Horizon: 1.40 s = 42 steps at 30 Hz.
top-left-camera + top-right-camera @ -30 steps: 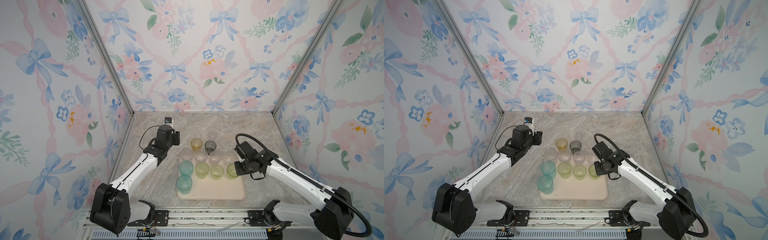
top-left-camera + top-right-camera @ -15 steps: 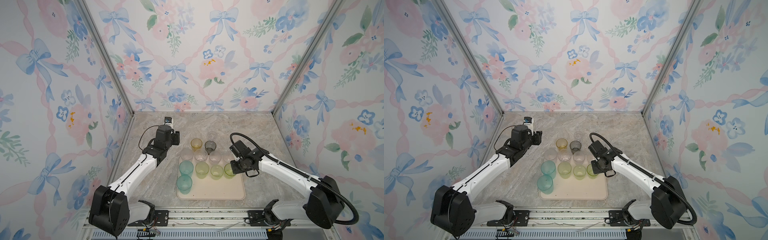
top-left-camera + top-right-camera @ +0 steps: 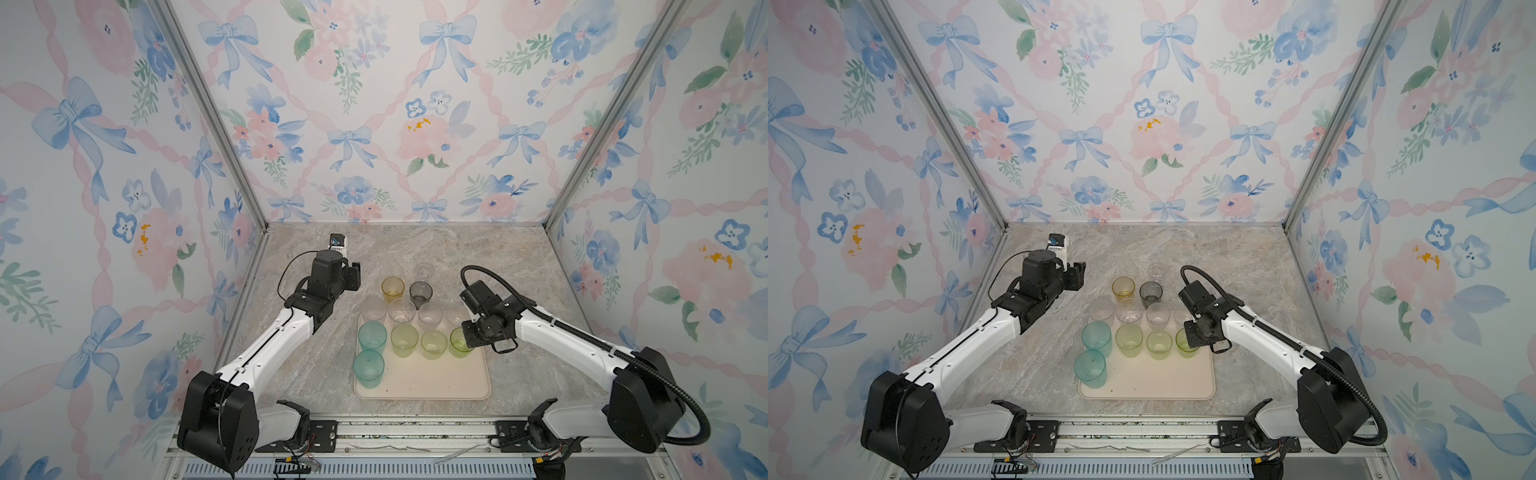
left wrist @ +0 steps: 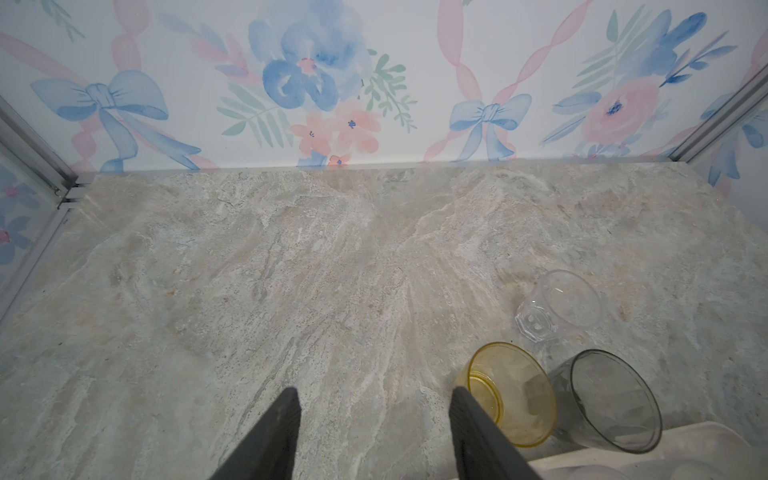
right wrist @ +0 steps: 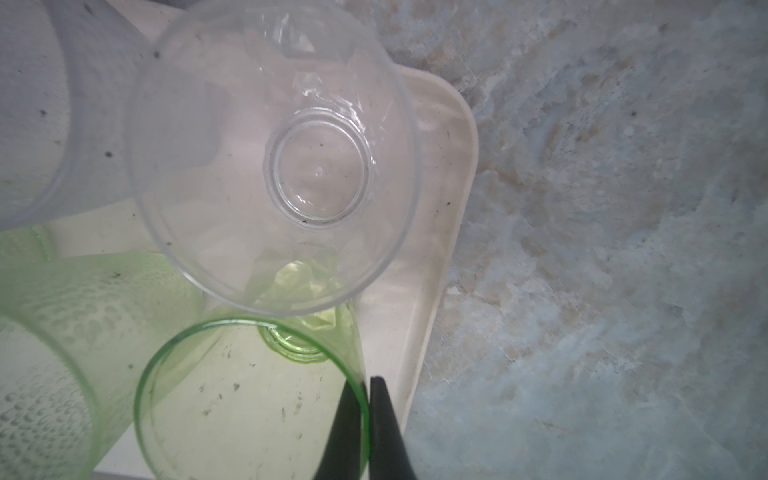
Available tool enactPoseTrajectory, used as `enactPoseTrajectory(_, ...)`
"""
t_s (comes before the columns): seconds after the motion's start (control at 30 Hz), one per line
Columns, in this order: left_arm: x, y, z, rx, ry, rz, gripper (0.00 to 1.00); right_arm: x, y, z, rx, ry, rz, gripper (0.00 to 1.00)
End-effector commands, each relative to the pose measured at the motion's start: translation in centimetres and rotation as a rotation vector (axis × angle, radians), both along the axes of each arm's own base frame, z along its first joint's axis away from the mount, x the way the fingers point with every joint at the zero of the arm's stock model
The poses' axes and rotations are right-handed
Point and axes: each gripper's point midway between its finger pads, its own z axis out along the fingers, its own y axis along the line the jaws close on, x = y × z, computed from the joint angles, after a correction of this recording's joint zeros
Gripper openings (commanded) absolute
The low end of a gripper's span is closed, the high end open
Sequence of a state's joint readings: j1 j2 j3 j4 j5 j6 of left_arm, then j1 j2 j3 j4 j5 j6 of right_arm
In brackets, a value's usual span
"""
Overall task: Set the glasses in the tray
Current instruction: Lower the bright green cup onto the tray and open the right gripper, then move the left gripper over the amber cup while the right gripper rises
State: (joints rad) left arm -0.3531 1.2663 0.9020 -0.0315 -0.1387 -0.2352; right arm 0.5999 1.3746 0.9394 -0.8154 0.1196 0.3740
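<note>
**Amber glass just off left gripper, toward scene's middle**

Found left gripper (image 4: pixel 374 392) with jaws apart and empty, over bare tabletop (image 4: pixel 291 270). Logged amber glass (image 4: pixel 511 395) upright, mouth up, just outside one finger on the side toward the middle. Grey glass (image 4: pixel 611 403) close beside it, clear glass (image 4: pixel 557 305) farther back. All three off the tray (image 3: pixel 436 382), near its far edge. Found right gripper (image 5: pixel 365 384) pinched on the rim of a pale green glass (image 5: pixel 249 395) standing inside the tray, so occupied. Judged left arm nearer. Next move likely calls for a short sideways shift to straddle the amber wall.
</note>
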Motion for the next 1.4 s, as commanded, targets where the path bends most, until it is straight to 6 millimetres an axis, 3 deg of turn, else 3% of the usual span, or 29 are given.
enactPoseTrajectory(0.0,0.3,-0.3,0.4,0.002,-0.005,-0.02,0.59,-0.1,-0.2,-0.6,-0.001,0.013,0.0,0.0)
enactPoseTrajectory(0.13,0.4,-0.6,0.3,-0.003,0.001,-0.034,0.59,0.0,-0.3,-0.5,-0.002,0.013,0.002,0.06)
enactPoseTrajectory(0.37,0.6,-1.4,-0.7,0.0,0.038,-0.067,0.57,0.0,-0.4,0.2,0.0,0.003,0.003,0.26)
enactPoseTrajectory(0.53,0.9,-2.6,-1.6,0.038,0.091,-0.107,0.55,0.5,-0.5,2.1,0.008,-0.034,0.012,0.41)
enactPoseTrajectory(0.97,1.3,-5.2,-4.0,0.072,0.215,-0.188,0.51,2.1,-3.5,8.8,0.06,-0.21,-0.061,0.47)
enactPoseTrajectory(1.37,1.9,-7.7,-7.2,0.114,0.363,-0.261,0.48,3.2,-2.7,9.1,0.109,-0.235,-0.057,0.48)
